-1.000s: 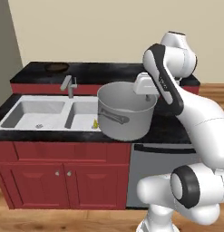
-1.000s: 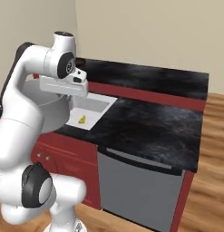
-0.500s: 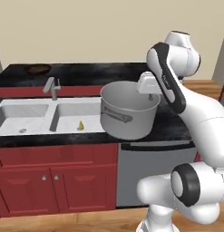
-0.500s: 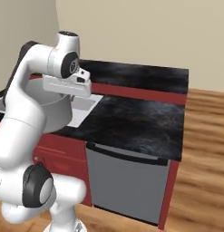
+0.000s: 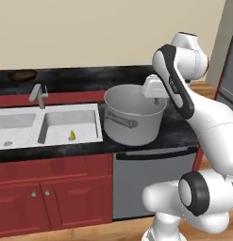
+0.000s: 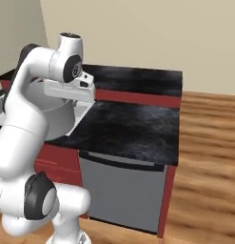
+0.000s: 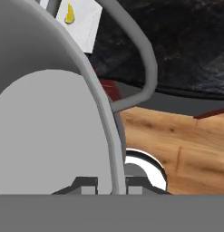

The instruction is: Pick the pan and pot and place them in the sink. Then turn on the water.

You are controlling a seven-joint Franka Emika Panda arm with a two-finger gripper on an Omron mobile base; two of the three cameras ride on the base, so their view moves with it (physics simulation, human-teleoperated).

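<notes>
The grey pot [image 5: 133,120] hangs beside the right end of the white sink [image 5: 96,123], over the black counter. My gripper [image 5: 154,96] is shut on its far rim. In the hand view the fingertips [image 7: 111,183] straddle the pot wall [image 7: 50,131], with a loop handle [image 7: 143,59] curving above. From the right base view the pot [image 6: 54,114] sits partly behind my arm, under the gripper [image 6: 73,97]. The dark pan [image 5: 22,74] lies on the back counter at far left. A grey faucet [image 5: 38,95] stands behind the basins.
A small yellow object [image 5: 72,136] lies in the sink's right basin. Black counter [image 6: 133,124] stretches to the right over a grey dishwasher front [image 5: 148,181]. Red cabinets [image 5: 52,193] stand below the sink. Wood floor [image 6: 204,157] lies beyond the counter's end.
The whole picture has slid left in both base views, so the base has moved. The pot stays in the shut gripper, in the same place relative to the arm.
</notes>
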